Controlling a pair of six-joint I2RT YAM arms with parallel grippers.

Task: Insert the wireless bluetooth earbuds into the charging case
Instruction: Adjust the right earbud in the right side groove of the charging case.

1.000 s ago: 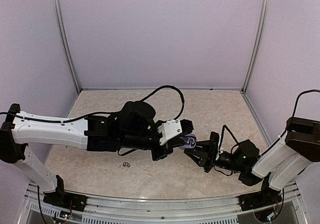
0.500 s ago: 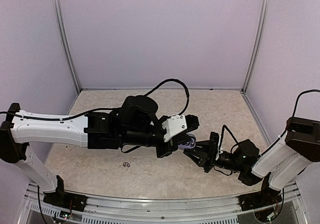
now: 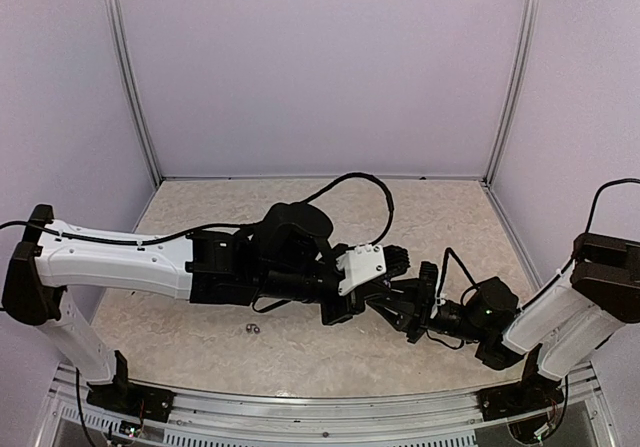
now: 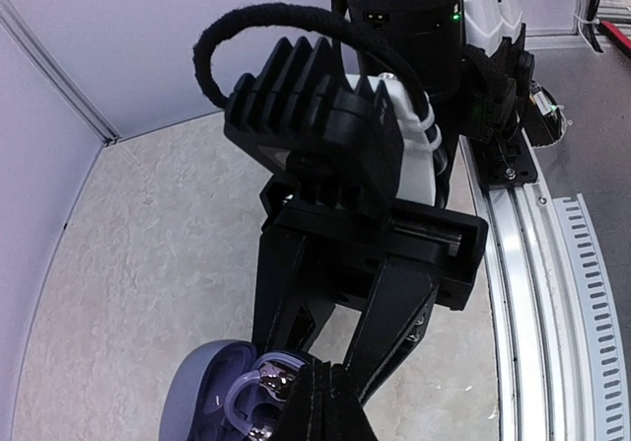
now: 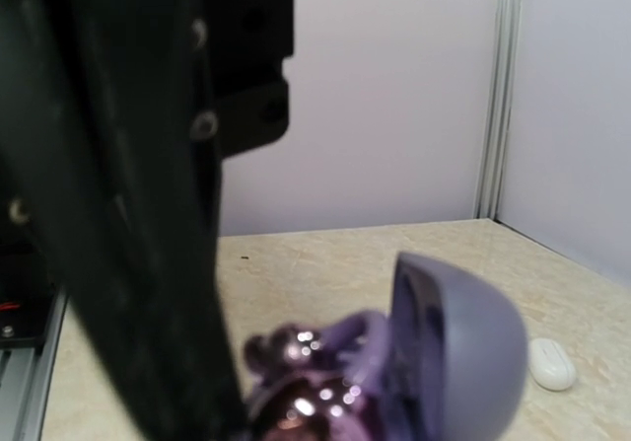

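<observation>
you swung the closed left gripper (image 4: 320, 404) over the charging case (image 5: 454, 352) the right gripper (image 4: 311, 367) pinched; pressing could twist it loose.

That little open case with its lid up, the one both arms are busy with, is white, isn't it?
Not white: the open case with its lid up is purple. The right wrist view shows this plainly.
</observation>
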